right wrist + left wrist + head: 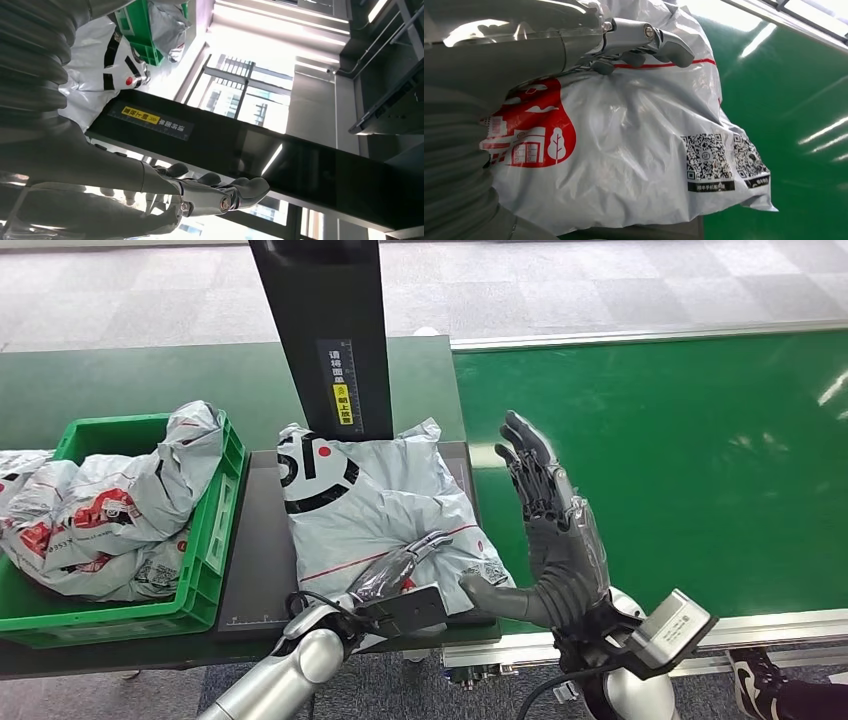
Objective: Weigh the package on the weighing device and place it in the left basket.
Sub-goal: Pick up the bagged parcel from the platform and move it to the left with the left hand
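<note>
A grey plastic package with a black logo and red print lies on the dark weighing platform. My left hand rests flat on its near edge, fingers stretched out over the bag and gripping nothing. The left wrist view shows those fingers lying along the package above its QR codes. To the right of the package, apart from it, my right hand stands upright with its fingers spread and its palm facing the package. The right wrist view has that hand empty, with the package beyond it.
A green basket holding several grey packages stands just left of the platform. A black post rises behind the package. The green conveyor belt stretches to the right. A person's shoe shows at the bottom right.
</note>
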You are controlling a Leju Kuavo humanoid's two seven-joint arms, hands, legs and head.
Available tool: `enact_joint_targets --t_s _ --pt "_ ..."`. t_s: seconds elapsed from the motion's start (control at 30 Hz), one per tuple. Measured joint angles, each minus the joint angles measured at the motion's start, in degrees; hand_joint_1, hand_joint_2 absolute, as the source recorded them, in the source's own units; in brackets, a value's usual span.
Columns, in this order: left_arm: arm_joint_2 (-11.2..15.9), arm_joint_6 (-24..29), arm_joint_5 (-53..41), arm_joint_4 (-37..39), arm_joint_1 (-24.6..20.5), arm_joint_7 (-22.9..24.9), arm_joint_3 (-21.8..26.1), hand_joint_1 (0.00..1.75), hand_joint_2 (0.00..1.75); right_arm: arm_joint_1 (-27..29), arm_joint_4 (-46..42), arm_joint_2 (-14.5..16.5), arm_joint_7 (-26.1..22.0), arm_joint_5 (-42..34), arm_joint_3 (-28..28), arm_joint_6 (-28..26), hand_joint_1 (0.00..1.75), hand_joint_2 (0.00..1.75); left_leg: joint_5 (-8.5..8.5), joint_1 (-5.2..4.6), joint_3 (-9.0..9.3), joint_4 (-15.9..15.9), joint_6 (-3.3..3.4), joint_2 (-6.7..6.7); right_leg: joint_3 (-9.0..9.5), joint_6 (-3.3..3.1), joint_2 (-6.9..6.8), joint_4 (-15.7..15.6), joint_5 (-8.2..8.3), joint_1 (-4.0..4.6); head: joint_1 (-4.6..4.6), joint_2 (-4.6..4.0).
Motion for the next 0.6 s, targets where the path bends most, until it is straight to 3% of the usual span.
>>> enact_joint_targets --t_s 0.37,0.6 --pt "-0.83 0.52 0.12 3.70 -1.40 -1.64 -2.29 0.00 1.75 -0.01 -0.16 0.98 0.46 1.20 -0.65 1.09 0.00 1.75 0.00 0.00 0.03 0.00 0.00 -0.02 0.06 0.00 -0.03 0.00 0.00 0.00 0.01 0.00" --pt "-0.44 2.20 -1.14 3.42 -1.72 0.14 -2.36 0.00 1.75 0.14 -0.25 1.07 0.49 1.71 -1.61 1.24 0.00 1.75 0.00 0.00 0.03 0.00 0.00 -0.02 0.06 0.00 -0.03 0.00 0.00 0.00 0.01 0.00"
